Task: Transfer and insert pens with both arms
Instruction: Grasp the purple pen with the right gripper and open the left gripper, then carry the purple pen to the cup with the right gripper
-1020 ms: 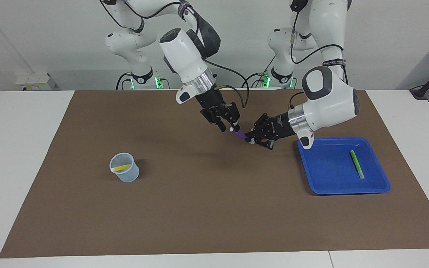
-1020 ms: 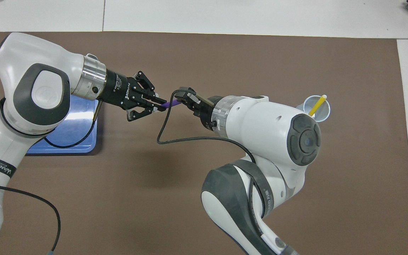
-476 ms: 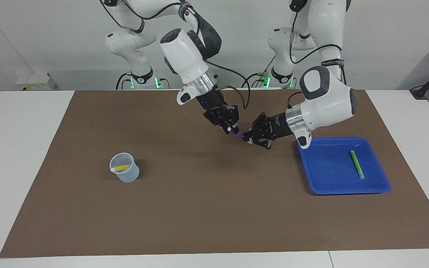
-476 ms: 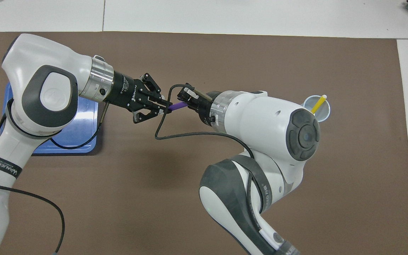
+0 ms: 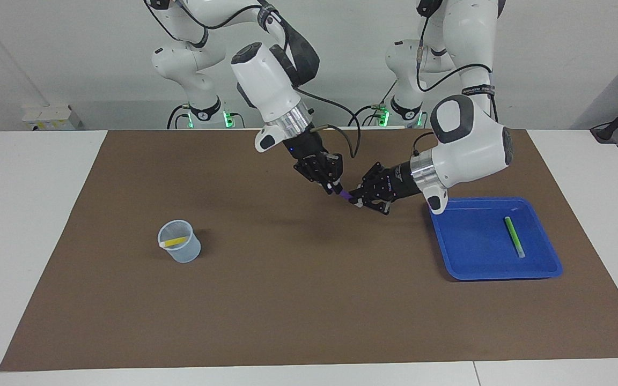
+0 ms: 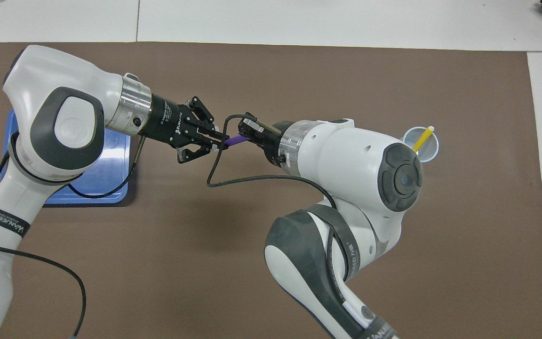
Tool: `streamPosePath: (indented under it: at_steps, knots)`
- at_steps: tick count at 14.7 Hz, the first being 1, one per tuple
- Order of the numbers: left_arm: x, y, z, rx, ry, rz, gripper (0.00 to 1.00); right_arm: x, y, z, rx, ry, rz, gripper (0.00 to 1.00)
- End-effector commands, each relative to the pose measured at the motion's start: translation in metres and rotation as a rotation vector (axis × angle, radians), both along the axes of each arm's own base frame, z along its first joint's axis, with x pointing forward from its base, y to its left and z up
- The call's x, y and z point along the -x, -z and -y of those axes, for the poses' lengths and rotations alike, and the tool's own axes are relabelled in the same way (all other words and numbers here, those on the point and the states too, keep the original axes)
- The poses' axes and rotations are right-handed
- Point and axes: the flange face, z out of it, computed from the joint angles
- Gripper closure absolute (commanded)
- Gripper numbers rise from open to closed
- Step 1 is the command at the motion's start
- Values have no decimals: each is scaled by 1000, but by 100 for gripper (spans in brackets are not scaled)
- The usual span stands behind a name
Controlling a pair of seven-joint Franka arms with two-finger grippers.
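right end effector (image 5: pixel 335 187) now clamped on purple pen (image 6: pixel 234 139)

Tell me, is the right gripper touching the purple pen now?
Touching. The overhead view shows the right gripper shut on one end of the purple pen, no gap between them; the left gripper holds the other end above the mat.

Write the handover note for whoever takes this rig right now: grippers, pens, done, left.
Left gripper: shut on the purple pen, in the air over the mat.
Right gripper: shut on the same pen's other end.
Yellow pen: in the cup, toward the right arm's end.
Green pen: lying in the blue tray, toward the left arm's end.
Done: yellow pen inserted.
Left: finish the purple handover and put it in the cup, then the green pen.
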Motion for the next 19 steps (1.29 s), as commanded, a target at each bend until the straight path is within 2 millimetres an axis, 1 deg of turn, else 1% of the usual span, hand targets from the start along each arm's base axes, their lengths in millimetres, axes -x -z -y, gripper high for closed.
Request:
streamPosePath:
  at_steps: [1, 2, 3, 4, 6, 7, 8, 10, 12, 14, 15, 17, 19]
  knots:
    - [6, -5, 2, 5, -19, 0, 58, -5, 3, 1, 29, -49, 15, 100]
    - [6, -5, 1, 3, -18, 3, 38, -7, 4, 5, 64, -92, 28, 100]
    - [6, -5, 1, 1, -12, 8, 24, -9, 4, 10, 88, -122, 33, 100]
    - [8, -7, 2, -6, -1, 16, 0, -10, 4, 14, 101, -137, 34, 100]
    - [10, -13, 1, 0, 22, 46, 0, -14, 2, 27, 122, -155, 33, 100]
    - [12, -16, -1, 0, 44, 74, 0, -15, 2, 35, 160, -194, 30, 100]
    - [12, -16, -5, -18, 81, 114, 0, -17, -3, 49, 217, -242, 39, 100]
    - [19, -19, -12, -90, 165, 170, 0, -22, -16, 83, 350, -358, 45, 100]
    - [33, -5, -20, -124, 214, 169, 0, -25, -29, 116, 478, -492, 49, 100]
    - [41, 6, -27, -134, 321, 237, 0, -28, -38, 152, 622, -625, 66, 100]
    - [43, 14, -34, -175, 370, 264, 0, -30, -39, 164, 673, -675, 72, 100]
    - [43, 20, -43, -217, 489, 338, 1, -36, -49, 186, 782, -768, 82, 100]
    - [35, 22, -68, -233, 618, 451, 1, -41, -53, 211, 846, -842, 98, 100]
